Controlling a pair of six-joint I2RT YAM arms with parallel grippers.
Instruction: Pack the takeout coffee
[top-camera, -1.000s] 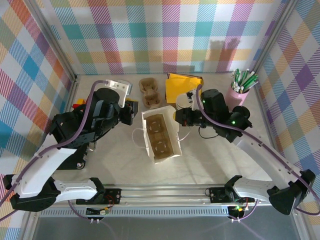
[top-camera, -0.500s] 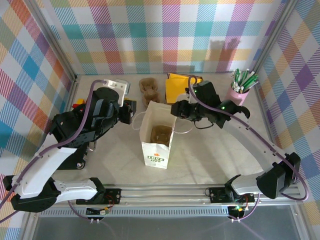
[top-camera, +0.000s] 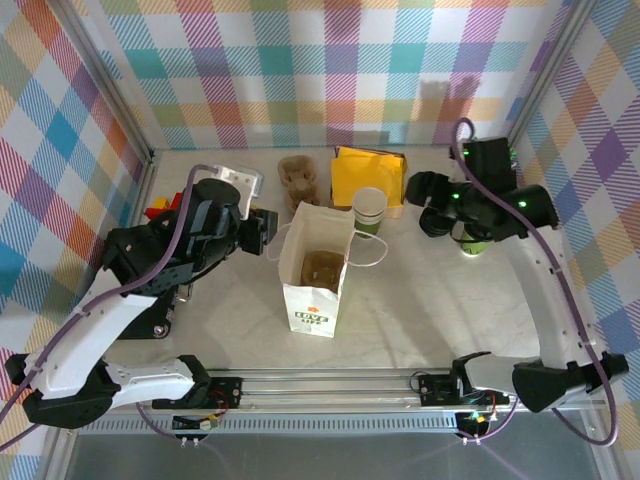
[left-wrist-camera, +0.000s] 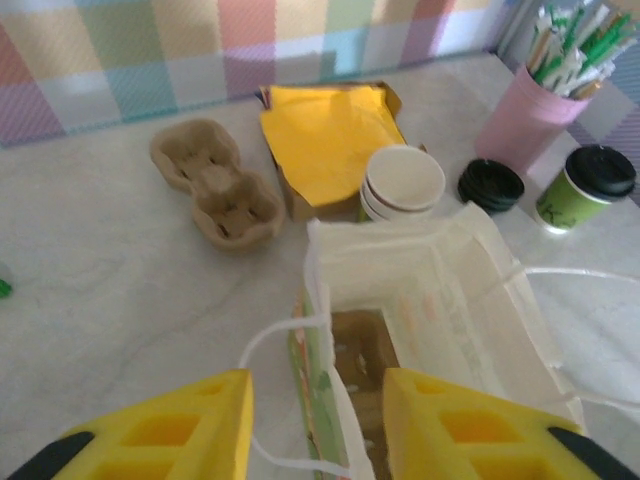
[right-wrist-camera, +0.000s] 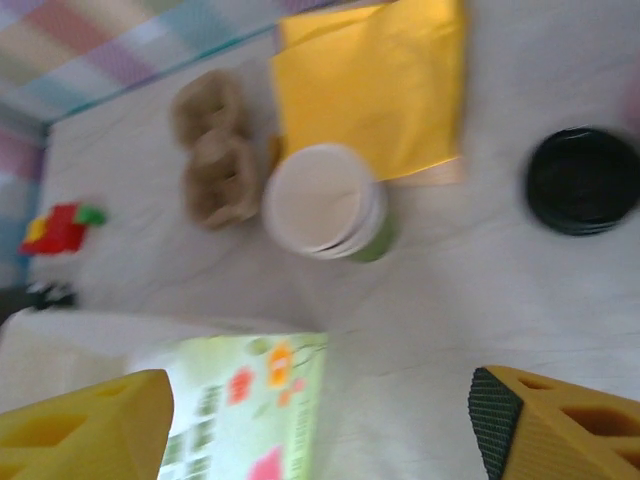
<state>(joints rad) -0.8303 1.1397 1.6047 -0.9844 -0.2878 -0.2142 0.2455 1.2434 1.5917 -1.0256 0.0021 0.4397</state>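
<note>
Plaid walls in pastel checks close in a pale marbled table. At its middle a white paper bag stands upright with its mouth open, and a brown cardboard insert lies at the bottom.

From the bag, in the top view, we see a stack of lidless cups at 1 o'clock, just in front of a yellow napkin box. An empty cardboard cup carrier sits at 12 o'clock. Something small and red lies at 10 o'clock by the left wall.

The takeout coffee stands upright on the table at about 3 o'clock from the bag, well apart from it, with its black lid on. The top view shows only its green band, under the right arm. Through the left wrist camera a loose black lid lies just beside it, and the pink cup of sticks stands close behind.

The left gripper sits at 9 o'clock of the bag. Its yellow fingers are parted either side of the bag's near wall and one string handle — released, pinching nothing that we can see.

The right gripper hangs above the table at 2 o'clock, between the cup stack and the coffee. Its fingers are spread wide and hold nothing.
</note>
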